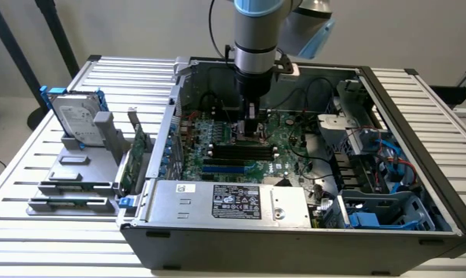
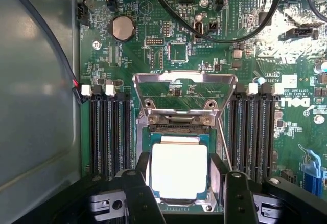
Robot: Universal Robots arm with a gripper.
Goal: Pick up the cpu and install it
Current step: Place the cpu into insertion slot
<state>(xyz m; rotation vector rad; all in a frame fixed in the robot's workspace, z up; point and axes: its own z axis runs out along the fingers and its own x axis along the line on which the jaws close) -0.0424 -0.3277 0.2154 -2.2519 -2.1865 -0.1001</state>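
Inside the open computer case (image 1: 294,237), the arm (image 1: 256,40) is seen from the exterior view reaching straight down to the green motherboard (image 1: 241,165), its lower end close above the board near the black memory slots (image 1: 241,152). From the wrist view the detail beneath is made out: the cpu (image 2: 179,170) lies flat in its socket, silver top up, with the metal load plate (image 2: 179,88) hinged open and tilted up just beyond it. The black fingers (image 2: 137,193) are spread, one on each side of the cpu, and the chip sits between them unclamped. A coin cell battery (image 2: 122,28) and black cables (image 2: 245,29) are picked out further along the board. The wider setting is taken in by the exterior view: towards its left, beside the case, a grey holder (image 1: 66,174) carries an upright hard drive (image 1: 77,119) with blue brackets, and a green circuit card (image 1: 140,153) stands on edge just beside the case wall. Everything is set on a slatted metal surface (image 1: 24,150), behind which a pale wall (image 1: 140,29) is seen.
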